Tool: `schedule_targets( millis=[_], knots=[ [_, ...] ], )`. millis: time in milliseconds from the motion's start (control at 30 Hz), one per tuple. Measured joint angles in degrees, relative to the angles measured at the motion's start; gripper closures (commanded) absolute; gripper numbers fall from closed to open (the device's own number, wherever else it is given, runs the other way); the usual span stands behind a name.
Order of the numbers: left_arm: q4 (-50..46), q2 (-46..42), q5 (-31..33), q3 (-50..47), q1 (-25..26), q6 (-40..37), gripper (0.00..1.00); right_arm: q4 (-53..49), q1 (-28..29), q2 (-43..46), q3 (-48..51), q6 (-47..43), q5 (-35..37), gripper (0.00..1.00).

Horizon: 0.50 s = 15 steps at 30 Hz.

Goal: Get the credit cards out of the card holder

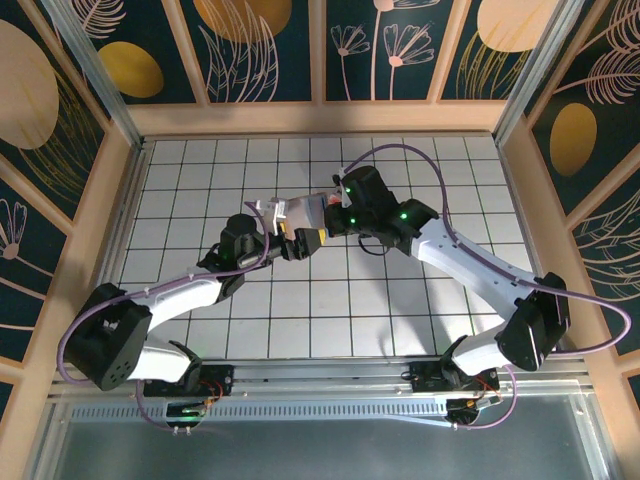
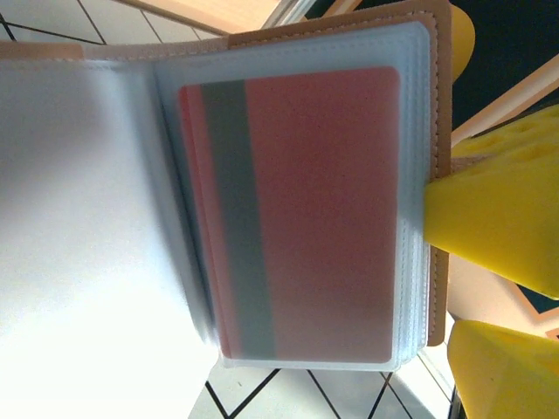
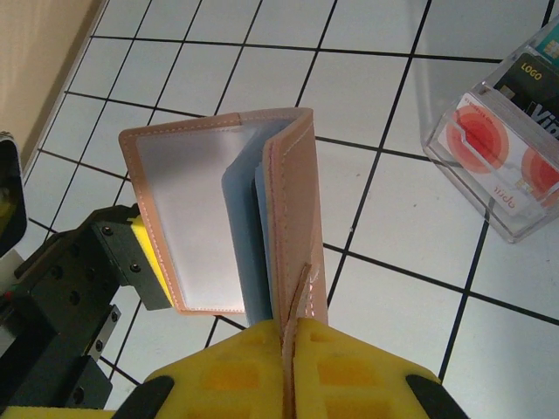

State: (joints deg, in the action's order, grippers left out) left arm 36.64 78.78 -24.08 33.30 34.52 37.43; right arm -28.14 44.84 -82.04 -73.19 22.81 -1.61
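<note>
The tan leather card holder (image 3: pixel 293 192) hangs open above the tiled table, its blue-grey inner leaves showing. My right gripper (image 3: pixel 293 336) is shut on the card holder's small brown tab and cover edge. In the left wrist view a red credit card (image 2: pixel 323 209) with a grey stripe sits in a clear sleeve of the card holder (image 2: pixel 441 131). My left gripper (image 1: pixel 290 228) is open, with one yellow pad (image 3: pixel 144 253) just behind the spread left flap. Seen from above, the card holder (image 1: pixel 300 212) is between the two grippers, the right gripper (image 1: pixel 328 212) on its right.
A clear plastic box (image 3: pixel 502 148) with red-and-white cards lies on the white tiled table (image 3: pixel 393 288), to the right of the card holder. A wooden wall (image 3: pixel 35 61) runs along the table's left side.
</note>
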Motion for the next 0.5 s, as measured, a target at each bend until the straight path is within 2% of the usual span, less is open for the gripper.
schedule_targets(
  millis=[67, 333, 500],
  knots=[
    [0.5, 0.6, -0.6, 0.0, 0.0, 0.2, 0.01, 0.0, 0.1, -0.7, -0.3, 0.0, -0.2, 1.00],
    [0.9, 1.6, -2.4, 0.0, 0.0, 0.6, 0.01, 0.0, 0.4, -2.5, -0.7, 0.0, -1.0, 1.00],
    [0.6, 1.5, -1.3, 0.0, 0.0, 0.5, 0.16, 0.1, 0.4, -2.5, -0.7, 0.0, -1.3, 1.00]
  ],
)
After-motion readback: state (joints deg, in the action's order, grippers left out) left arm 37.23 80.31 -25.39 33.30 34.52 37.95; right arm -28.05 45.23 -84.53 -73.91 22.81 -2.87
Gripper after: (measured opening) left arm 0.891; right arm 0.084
